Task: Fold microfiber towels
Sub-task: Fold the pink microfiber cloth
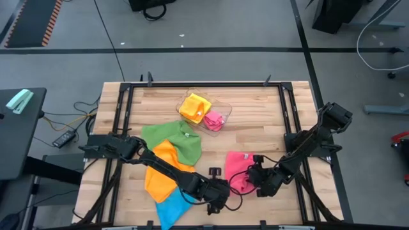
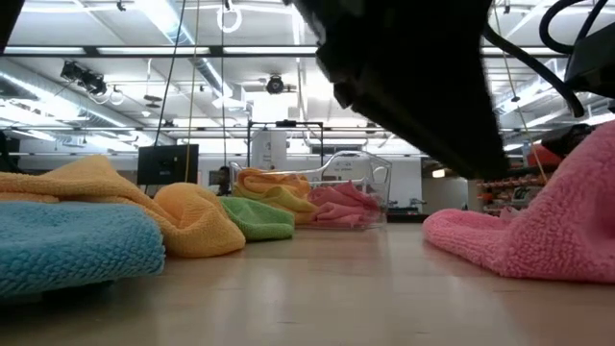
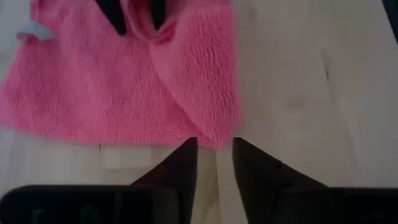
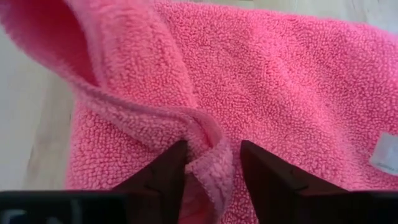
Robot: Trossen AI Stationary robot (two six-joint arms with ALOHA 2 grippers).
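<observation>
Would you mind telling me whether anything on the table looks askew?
The pink towel lies rumpled, one edge bunched between the right gripper's fingers. The green, orange and blue towels overlap in a loose heap.

Pink towel [image 1: 238, 167], green towel [image 1: 176, 138], orange towel [image 1: 161, 172], blue towel [image 1: 171, 207], yellow towel [image 1: 193, 107], all plain

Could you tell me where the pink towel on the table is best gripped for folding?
Probably the raised fold along the pink towel's edge, taken from above: it stands up off the wooden table between the right gripper's fingers, while the rest lies flat.
</observation>
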